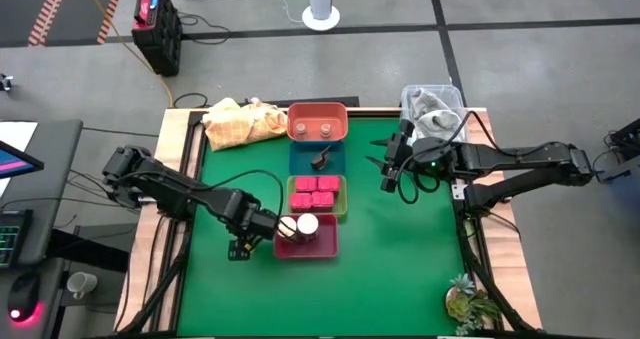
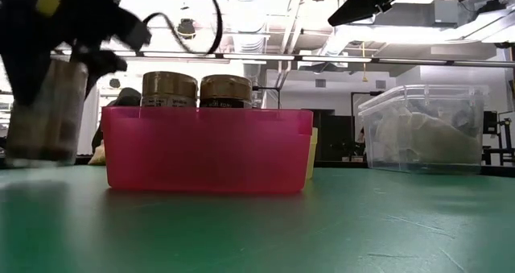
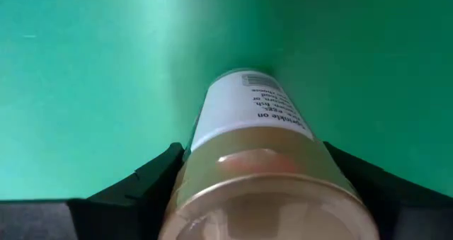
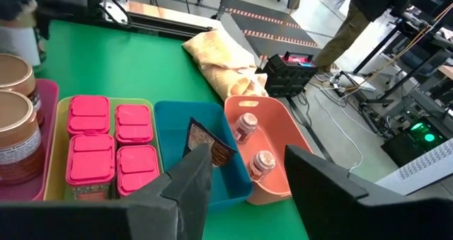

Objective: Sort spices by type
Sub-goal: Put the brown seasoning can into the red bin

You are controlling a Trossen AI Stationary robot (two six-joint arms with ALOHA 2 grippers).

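While the high view shows only the left gripper (image 1: 262,225) just beside the magenta tray (image 1: 306,247), the left wrist view reveals what it has: a tan tub (image 3: 265,176) with a white printed label, clamped between the two dark fingers (image 3: 138,187) over bare green mat. From table height the same tub (image 2: 48,108) appears just beside the magenta tray's (image 2: 205,148) wall, upright, under the dark gripper; whether it touches the mat cannot be told. Two more tan tubs (image 2: 197,90) stand inside that tray, their tops rising above its rim.

Beyond the magenta tray sits the yellow-green tray (image 1: 345,199) with four pink blocks (image 1: 315,191), then the blue tray (image 1: 300,159) holding the dark brown piece (image 1: 321,160), then the orange tray (image 1: 318,134) with two small knobs (image 1: 316,131).

Only the right wrist view shows those knobs (image 4: 253,144) as little capped jars. The right gripper (image 1: 388,171) hangs well apart from the trays on the far side of them from the left arm, its fingers (image 4: 187,183) spread and holding nothing.
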